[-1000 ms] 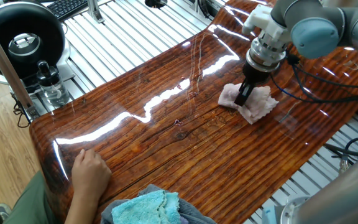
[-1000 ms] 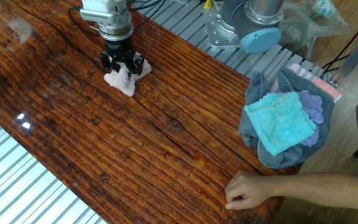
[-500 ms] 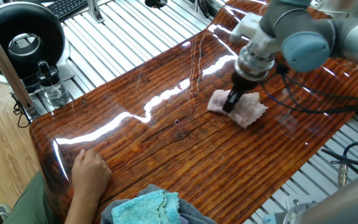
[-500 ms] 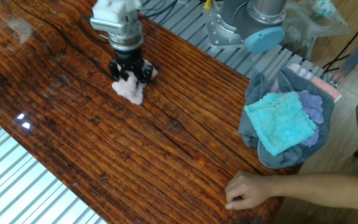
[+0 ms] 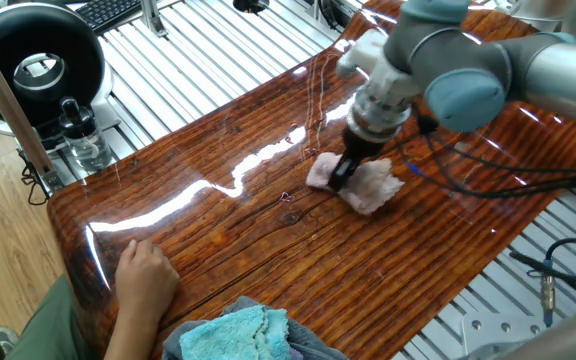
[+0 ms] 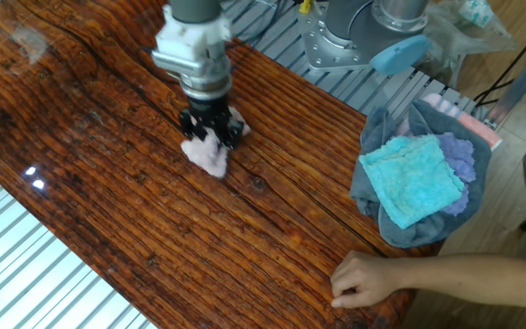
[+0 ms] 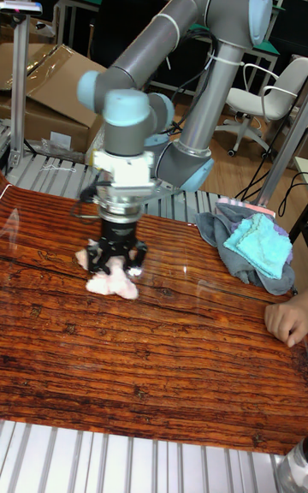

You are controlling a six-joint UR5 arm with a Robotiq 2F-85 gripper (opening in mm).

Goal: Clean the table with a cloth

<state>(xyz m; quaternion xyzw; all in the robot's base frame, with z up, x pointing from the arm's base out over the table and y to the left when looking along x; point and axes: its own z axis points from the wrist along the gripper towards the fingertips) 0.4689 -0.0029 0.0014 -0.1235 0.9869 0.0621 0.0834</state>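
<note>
The pale pink cloth (image 5: 370, 188) (image 6: 210, 157) (image 7: 115, 284) lies flat on the glossy reddish-brown table (image 5: 268, 230) (image 6: 108, 210) (image 7: 171, 356), near its middle. My gripper (image 5: 340, 174) (image 6: 210, 133) (image 7: 115, 264) points straight down into the cloth, its dark fingers shut on a pinch of the fabric and pressing it against the wood. The cloth spreads out on both sides of the fingers.
A person's hand (image 5: 146, 275) (image 6: 368, 276) (image 7: 287, 319) rests on the table edge. A turquoise cloth (image 5: 236, 335) (image 6: 414, 178) (image 7: 258, 246) lies on grey fabric at that end. A ribbed metal frame (image 5: 198, 55) surrounds the tabletop.
My gripper has dragged the pink cloth steadily across the table toward the person's end, but only a short way. The hand and the turquoise cloth stayed put.
</note>
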